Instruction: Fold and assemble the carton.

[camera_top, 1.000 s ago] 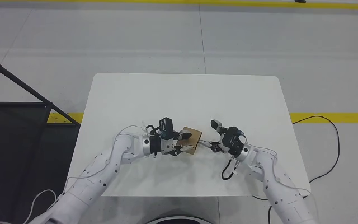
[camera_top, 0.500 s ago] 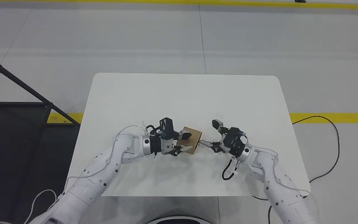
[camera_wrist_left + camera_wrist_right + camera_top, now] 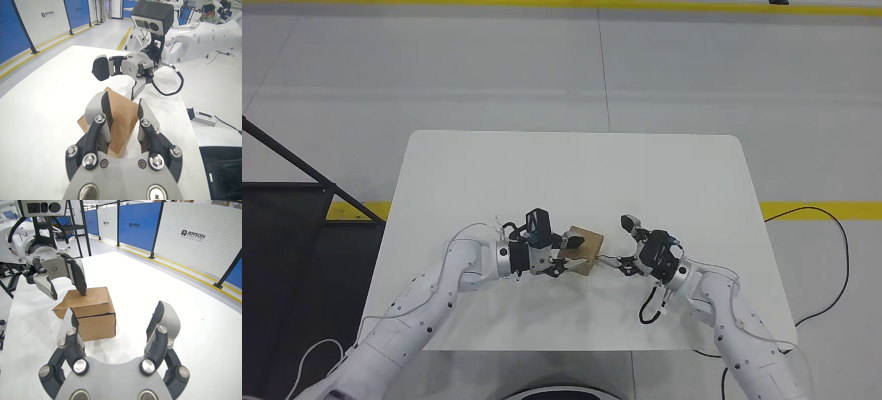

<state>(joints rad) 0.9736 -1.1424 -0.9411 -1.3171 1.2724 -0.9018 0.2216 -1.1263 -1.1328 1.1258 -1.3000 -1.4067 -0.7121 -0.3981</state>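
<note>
A small brown carton sits on the white table near its front middle, its top lid folded down with one flap edge sticking out sideways. My left gripper is half open at the carton; one finger pad rests on the lid and the other hangs beside the box. In the left wrist view the carton lies between its own fingers. My right gripper stands open just off the carton's other side, and one of its fingers is close to the front wall.
A dark framed stand is left of the table. A black cable trails on the floor at the right. The table's front edge is close behind both grippers; the far half of the table is bare.
My right gripper has edged slightly closer to the carton. The left gripper and the carton have hardly moved.
</note>
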